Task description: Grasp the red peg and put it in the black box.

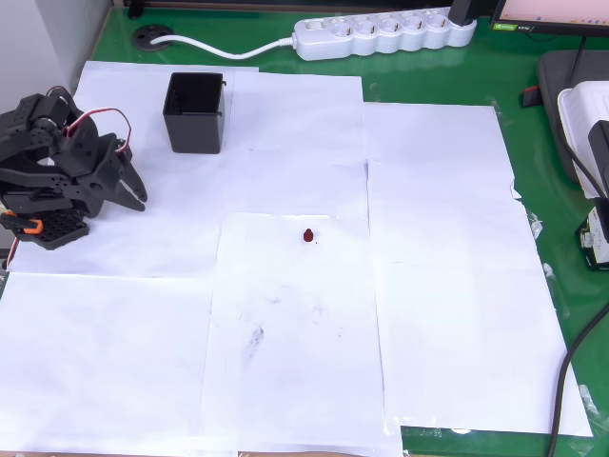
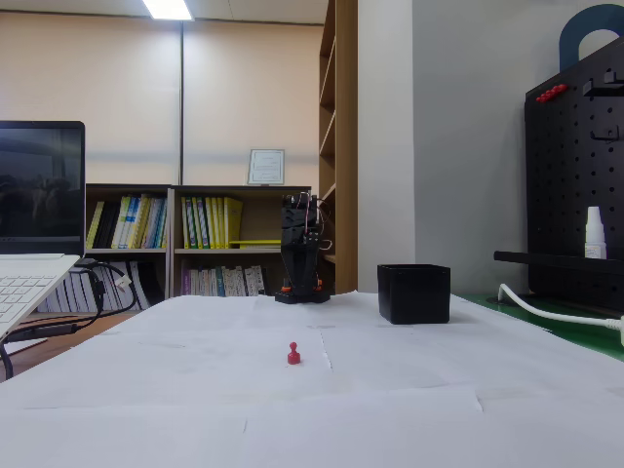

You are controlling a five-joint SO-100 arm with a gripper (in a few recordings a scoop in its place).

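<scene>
The red peg (image 1: 309, 235) stands alone on the white paper near the middle of the table; in the fixed view the red peg (image 2: 293, 354) is upright in the foreground. The black box (image 1: 195, 112) sits open-topped at the upper left, and the box (image 2: 414, 292) shows right of the arm in the fixed view. My gripper (image 1: 139, 199) rests folded at the far left, below and left of the box and well away from the peg. Its fingers lie together with nothing between them. The folded arm (image 2: 302, 253) stands at the back of the table.
White paper sheets (image 1: 447, 286) cover most of the green table. A white power strip (image 1: 385, 33) and its cable lie along the far edge. A laptop (image 2: 29, 283) is at the left of the fixed view, and a black pegboard (image 2: 575, 185) stands at the right.
</scene>
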